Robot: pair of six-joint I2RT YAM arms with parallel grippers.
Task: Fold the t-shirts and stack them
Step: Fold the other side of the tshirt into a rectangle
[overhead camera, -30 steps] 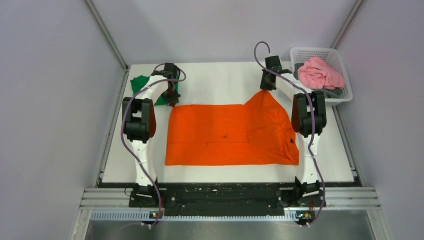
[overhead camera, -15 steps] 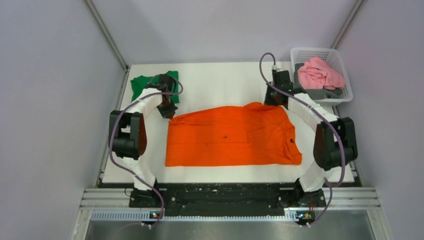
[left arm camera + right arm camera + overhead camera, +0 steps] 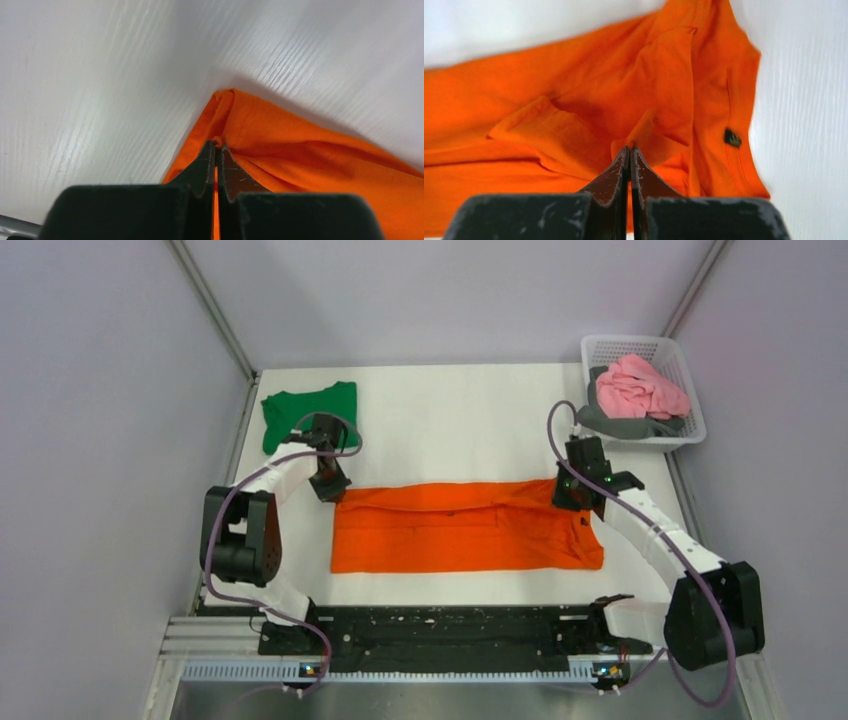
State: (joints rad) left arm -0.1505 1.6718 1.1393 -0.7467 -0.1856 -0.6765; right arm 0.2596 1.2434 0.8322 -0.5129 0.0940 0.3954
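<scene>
Left jaws are clenched on the far-left corner of the orange shirt [image 3: 465, 540]. The left wrist view shows a pinch of cloth [image 3: 300, 165] between the closed tips. Right jaws are likewise clamped on a raised fold near the far-right end, w/ orange cloth [image 3: 549, 90] bunched around the tips. The shirt lies as a long strip running left-right across the middle of the bench [image 3: 450, 420].

Step in hand, as we read it, is folding the far edge over toward the near edge. To do it well:
- Move both arms at matched pace & height so the held edge stays straight. The right end looks more rumpled than the left.
- Hold light tension between the two grips, so no sag mid-span.
- Lay the held edge flush w/ the near edge, then let go low so corners don't flip.
- Mind the small dark tag [image 3: 732, 137] side, where layers overlap & may drag.

Room:
- The near edge of the shirt sits close to the bench's near edge, so there's little margin there & we shouldn't overshoot.
- Far half of the bench is bare in the middle.
- The green shirt [image 3: 308, 410] is folded at the far-left corner, just beyond the left arm. It's likely the stack spot.
- The basket [image 3: 625, 339] at far right holds the pink garment [image 3: 640, 387] & grey garment [image 3: 625, 427], close beside the right arm.
</scene>
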